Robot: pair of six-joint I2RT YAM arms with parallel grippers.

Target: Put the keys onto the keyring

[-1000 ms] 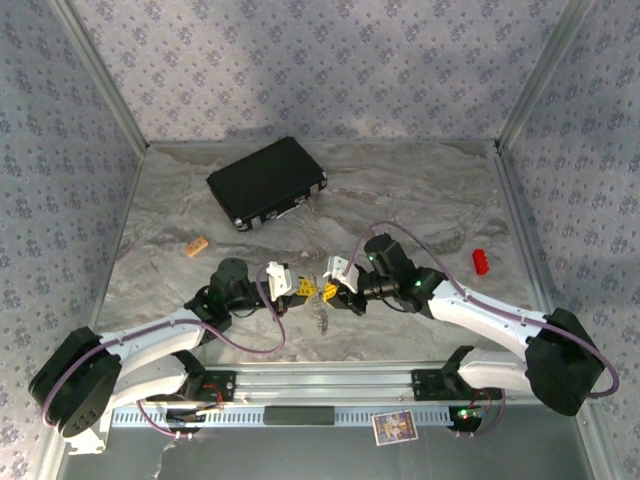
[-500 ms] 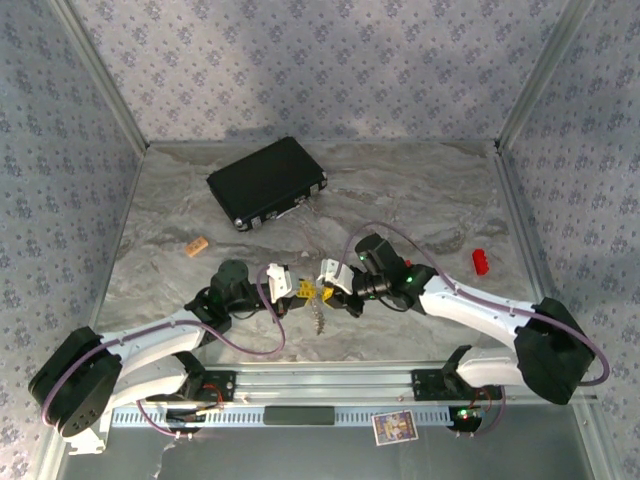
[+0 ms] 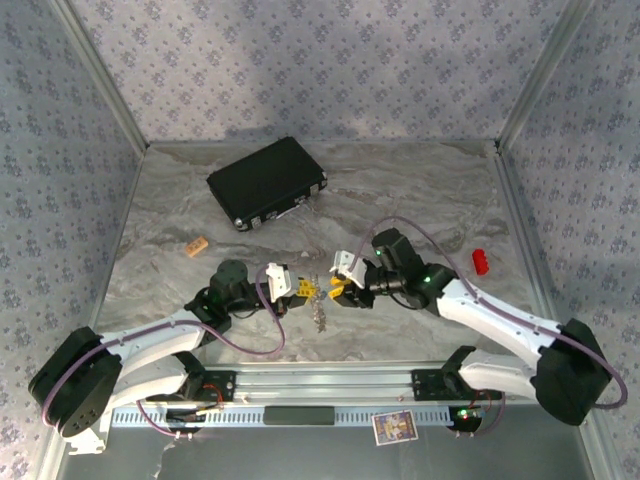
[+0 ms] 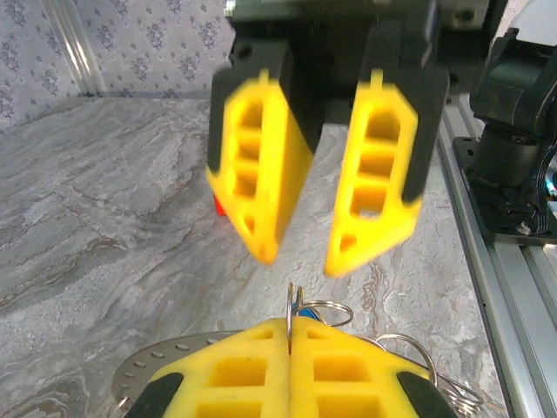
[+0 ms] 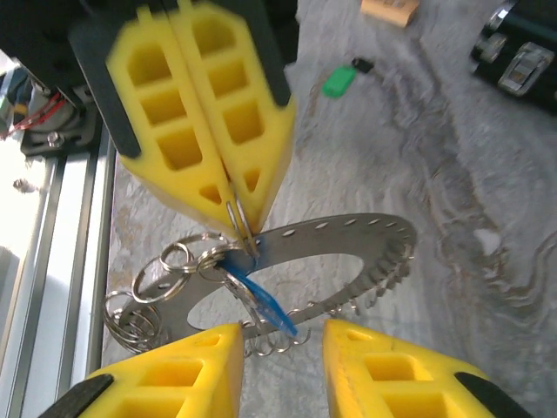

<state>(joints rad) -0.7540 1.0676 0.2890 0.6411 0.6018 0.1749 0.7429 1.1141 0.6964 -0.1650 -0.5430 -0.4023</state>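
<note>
My left gripper (image 3: 300, 290) is shut on a small split ring (image 4: 291, 300) that hangs from the keyring (image 5: 348, 237), a flat grey toothed ring held well above the table. The blue key (image 5: 263, 305) dangles from that split ring beside the left gripper's fingertips (image 5: 239, 213). Facing it from the right, my right gripper (image 3: 336, 291) stands open, with the blue key's tip in the gap between its pads and nothing gripped. The green key (image 5: 339, 81) lies on the table beyond the left gripper. More loose split rings (image 5: 139, 309) hang off the keyring's edge.
A black case (image 3: 266, 181) lies at the back left. A small tan block (image 3: 196, 245) sits left of the arms and a red block (image 3: 480, 261) to the right. The metal rail (image 3: 330, 385) runs along the near edge.
The right gripper was shut close against the left gripper's tips. It has opened and drawn back a little to the right. The left gripper has kept still, shut on the ring.
</note>
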